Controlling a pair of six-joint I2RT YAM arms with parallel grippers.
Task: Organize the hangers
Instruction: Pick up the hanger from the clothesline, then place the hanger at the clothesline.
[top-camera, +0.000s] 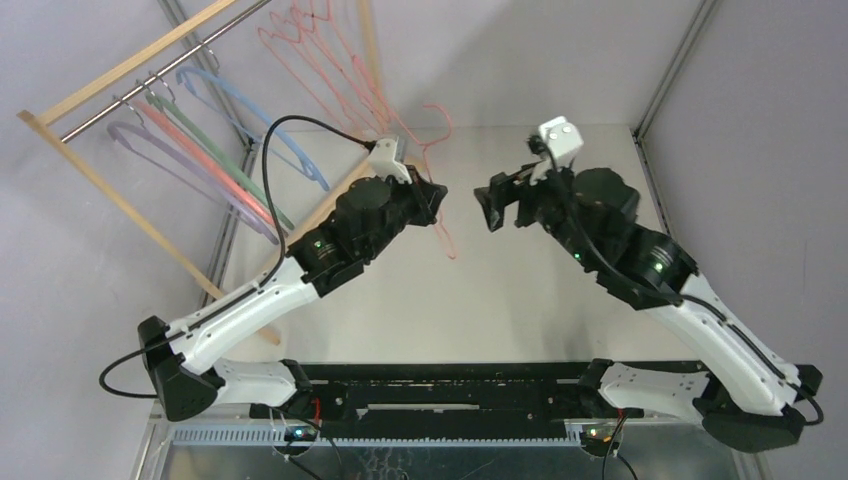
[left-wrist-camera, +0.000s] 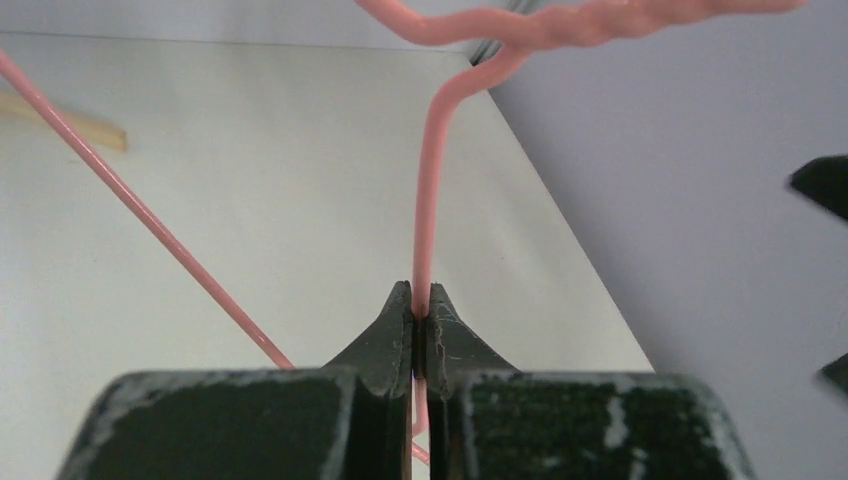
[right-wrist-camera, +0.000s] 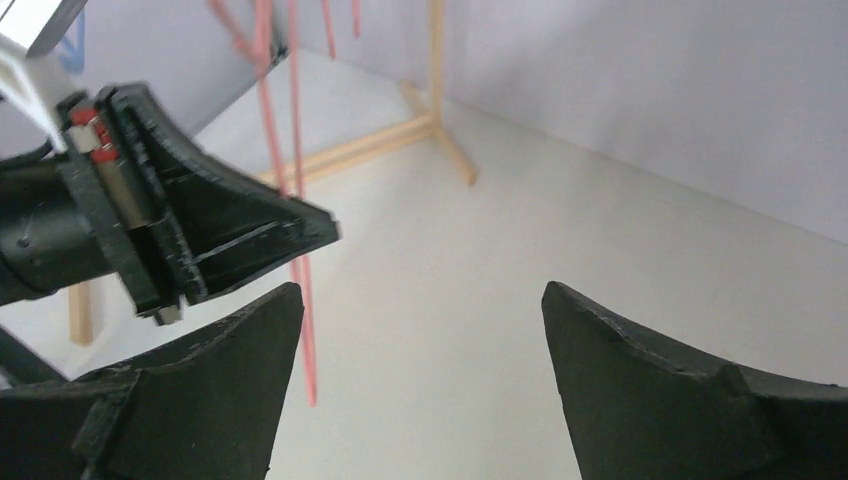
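**Left tool** (left-wrist-camera: 420, 300): pinched shut on the held wire hanger (left-wrist-camera: 432, 190), pads meeting on one straight run of pink wire a short way below the twisted neck. Carries the hanger clear of the worktop (top-camera: 560, 290), with the frame dangling below the tool in the overhead view and the hook showing beyond it. Grips this near the neck probably to leave the hook free for hanging and to stop the light frame swinging wide. Second strand of the same hanger slanting off at lower left in the wrist view, untouched.

**Right tool** (right-wrist-camera: 420, 295): spread wide, nothing between the pads. Faces the left tool across a small gap above mid-worktop, near the held hanger but apart from it. Looks to be drawing back after handing the wire over, though that is only a guess.

**Rack** (top-camera: 130, 63): light wooden frame at far left, with a metal rod (top-camera: 120, 98) slanting along it. Bears the thick curved hangers (top-camera: 215, 165) in lilac, pink, green and blue, hooked side by side on the rod. Further up, toward the far wall, the other wire hangers (top-camera: 330, 70) bunched together, their attachment cut off by the frame edge.

**Held hanger against the store**: well apart from the rod and to the right of the rack's foot. Judged step: carrying toward the rod, hook not yet over it.
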